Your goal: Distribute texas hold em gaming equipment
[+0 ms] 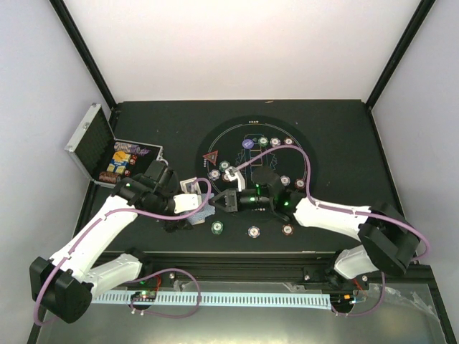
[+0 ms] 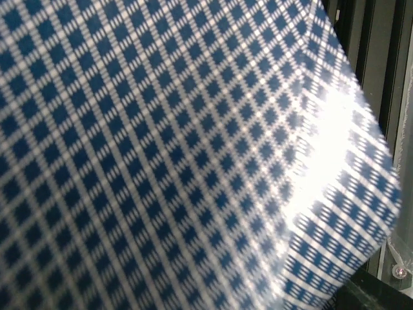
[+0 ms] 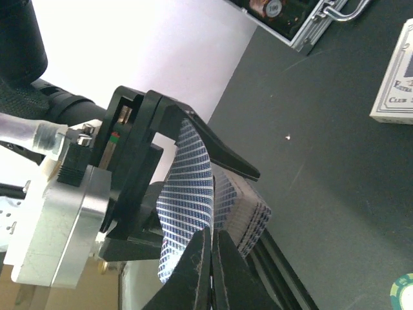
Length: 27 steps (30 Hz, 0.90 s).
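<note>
From where I stand, both arms meet at about seven o'clock on the black bench (image 1: pixel 344 136), just off the edge of the round black mat with white lines (image 1: pixel 222 140). The left end effector (image 1: pixel 193 203) is clamped on a stack of blue-and-white checked playing cards (image 3: pixel 248 213), holding it up off the bench like a helper's hand. I think it holds the stack that way so the other arm can reach the cards. The right end effector (image 3: pixel 210 268) has its two fingers pressed together on the edge of the top card (image 3: pixel 187 194), which bends a little away from the rest. It looks ready to peel off one card and carry it to a seat on the mat. Small round striped chips (image 1: pixel 216 228) already sit around the mat, some at six o'clock and some at twelve o'clock, as if each player has a share. A red triangle marker (image 1: pixel 211 158) lies on the mat at nine o'clock. The silver studded case (image 1: pixel 90 140) stands open at ten o'clock, with more pieces inside.
</note>
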Available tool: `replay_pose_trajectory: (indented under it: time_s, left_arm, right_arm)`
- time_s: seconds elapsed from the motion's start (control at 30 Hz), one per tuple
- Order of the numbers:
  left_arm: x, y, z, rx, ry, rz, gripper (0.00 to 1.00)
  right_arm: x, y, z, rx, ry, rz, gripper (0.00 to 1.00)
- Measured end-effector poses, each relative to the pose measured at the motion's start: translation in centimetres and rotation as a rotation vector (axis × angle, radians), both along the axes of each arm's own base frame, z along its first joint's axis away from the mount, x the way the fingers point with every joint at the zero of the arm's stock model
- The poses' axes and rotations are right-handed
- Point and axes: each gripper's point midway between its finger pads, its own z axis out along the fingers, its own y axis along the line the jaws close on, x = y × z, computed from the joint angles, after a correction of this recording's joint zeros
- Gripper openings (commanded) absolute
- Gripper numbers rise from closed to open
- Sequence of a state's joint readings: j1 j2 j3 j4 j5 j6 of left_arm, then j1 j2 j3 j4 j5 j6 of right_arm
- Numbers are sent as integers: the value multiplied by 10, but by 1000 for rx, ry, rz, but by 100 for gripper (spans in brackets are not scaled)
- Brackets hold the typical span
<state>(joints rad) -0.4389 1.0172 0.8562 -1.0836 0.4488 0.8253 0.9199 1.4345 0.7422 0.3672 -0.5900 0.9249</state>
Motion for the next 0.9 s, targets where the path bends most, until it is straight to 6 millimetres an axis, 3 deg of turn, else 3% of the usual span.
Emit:
replay_pose_trajectory:
  time_s: [0.27, 0.5, 0.9]
  left_arm:
    - [0, 0, 0, -1, 1, 4, 2]
    - [4, -2, 1, -9, -12, 7, 1]
    - [6, -3, 2, -13, -23, 7, 1]
  right_arm:
    - [4, -6, -6, 7, 33, -61, 4]
    - [0, 2, -3, 35, 55, -72, 34]
    - [4, 3, -16, -9, 69, -102, 36]
